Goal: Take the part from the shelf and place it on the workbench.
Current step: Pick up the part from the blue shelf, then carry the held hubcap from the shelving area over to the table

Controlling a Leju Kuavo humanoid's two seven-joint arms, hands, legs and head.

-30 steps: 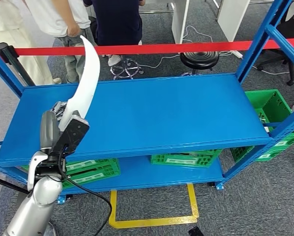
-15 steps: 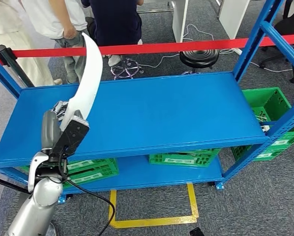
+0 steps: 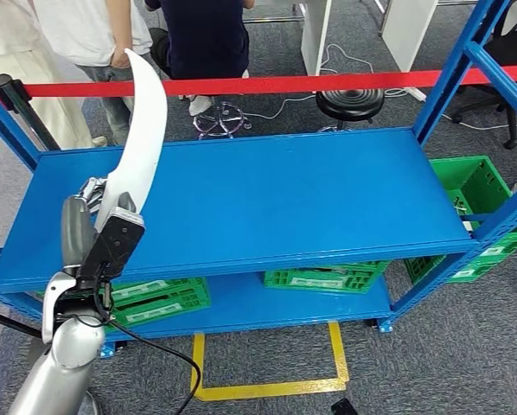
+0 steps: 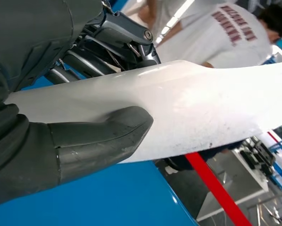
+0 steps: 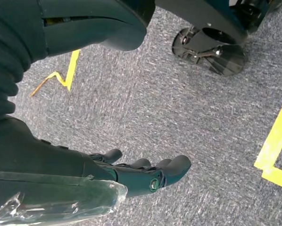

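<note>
Left hand [image 3: 89,212] is raised over the left end of the blue shelf [image 3: 276,199], gripping the curved white part [image 3: 138,130] upright. Right hand [image 5: 146,172] hangs empty, fingers extended, above grey carpet [image 5: 203,108]. Since one second ago, hand and part have shifted leftward.

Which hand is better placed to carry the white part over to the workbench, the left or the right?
Left. The left hand already grips the white curved part above the blue shelf. The right hand hangs open over the carpet, holding nothing.
</note>
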